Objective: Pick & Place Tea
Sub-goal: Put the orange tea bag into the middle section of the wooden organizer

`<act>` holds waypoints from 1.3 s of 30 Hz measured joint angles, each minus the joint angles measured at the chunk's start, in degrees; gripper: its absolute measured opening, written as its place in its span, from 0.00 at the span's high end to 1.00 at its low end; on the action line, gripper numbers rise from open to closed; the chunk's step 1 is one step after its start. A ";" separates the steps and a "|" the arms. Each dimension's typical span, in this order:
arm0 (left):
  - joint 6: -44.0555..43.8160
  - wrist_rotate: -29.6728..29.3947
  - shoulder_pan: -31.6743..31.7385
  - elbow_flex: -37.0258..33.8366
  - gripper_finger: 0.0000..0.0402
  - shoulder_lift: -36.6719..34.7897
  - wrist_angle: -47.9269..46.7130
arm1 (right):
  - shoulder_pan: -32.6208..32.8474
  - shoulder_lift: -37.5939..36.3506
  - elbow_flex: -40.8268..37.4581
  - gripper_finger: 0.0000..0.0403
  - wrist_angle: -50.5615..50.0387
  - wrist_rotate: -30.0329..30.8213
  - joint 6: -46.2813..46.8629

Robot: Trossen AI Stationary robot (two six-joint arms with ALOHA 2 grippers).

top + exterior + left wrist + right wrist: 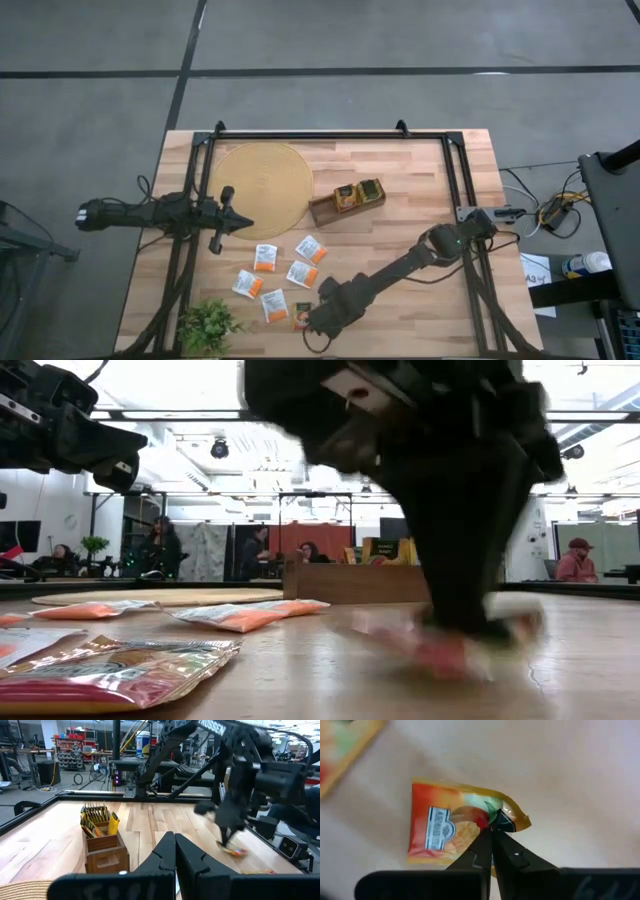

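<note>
An orange-red tea sachet [450, 827] lies near the table's front edge, and my right gripper [492, 827] is shut on it, pointing down [306, 318]. Several more white-and-orange tea sachets [265, 258] lie flat on the wood to its far left. A brown wooden tray [347, 200] holds upright sachets at mid-table. My left gripper [245, 224] waits shut and level over the table's left side, with nothing in it. My right gripper pinches the sachet near one short edge [512, 820] between its two fingertips, coming from above and pointing down. The foil puckers up beside the fingers. The rest of the sachet [440, 652] lies low at the table top; whether it is clear of the wood I cannot tell.
A round tan mat [262, 187] lies at the far left. A small green plant [208, 325] stands at the front left corner. A dark frame [330, 133] runs along the table's far and side edges. Bare wood [420, 190] shows at the right.
</note>
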 joint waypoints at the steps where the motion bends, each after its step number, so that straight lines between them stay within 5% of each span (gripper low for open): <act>1: 0.00 0.01 -0.04 -0.01 1.00 0.00 0.00 | -0.10 -1.04 -0.01 0.98 -1.88 1.51 -0.01; 9: 0.00 0.00 -0.04 0.00 1.00 0.02 0.02 | -1.28 -9.34 0.07 0.98 -18.52 20.10 -2.17; 15: 0.00 0.00 -0.02 -0.01 1.00 0.02 0.01 | -3.64 -13.36 -0.34 0.98 -20.88 33.98 -15.41; 27: 0.00 0.01 -0.02 0.00 1.00 0.02 0.02 | -10.70 -14.52 -0.45 0.98 -20.90 48.50 -45.91; 39: 0.01 0.01 -0.02 -0.02 1.00 0.02 0.01 | -17.51 -17.51 -10.87 0.98 -13.04 55.22 -58.26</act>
